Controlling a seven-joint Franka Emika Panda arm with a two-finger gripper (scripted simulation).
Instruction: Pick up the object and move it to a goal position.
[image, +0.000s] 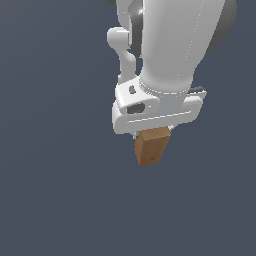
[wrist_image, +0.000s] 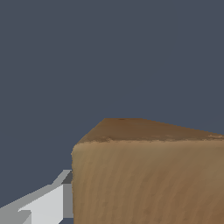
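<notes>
Step in hand: by my reading, carrying the wooden block (image: 151, 146) toward a goal position; no goal marker shows in either view, so how far is left cannot be judged.

Block, where it is: it hangs directly under the white gripper (image: 152, 134), its upper end tucked up between the jaws and most of its length sticking out below. It leans a little, the lower end swung toward the exterior view's left.

Jaws: pinching the block. In the exterior view only small pale bits of finger show at the block's upper corners, on both sides; in the wrist view one pale finger (wrist_image: 48, 203) lies flat against the block's side, touching it.

Arm: the thick white forearm (image: 175, 45) comes down from the top of the exterior view, with the hand roughly mid-frame.

Background: plain dark blue-grey in both views. No bench edge, shadow or contact shows under the block, so I cannot tell how high it is held.

Grip quality: the hold looks to be near the block's top, leaving a long overhang. My judgement is that this leaves it free to pivot.

How to do it well: move smoothly, avoid sudden wrist turns, keep the squeeze constant, and do not loosen until the block is at the goal.

Risk: a jerk could let the plain wooden faces slip or twist further.
</notes>
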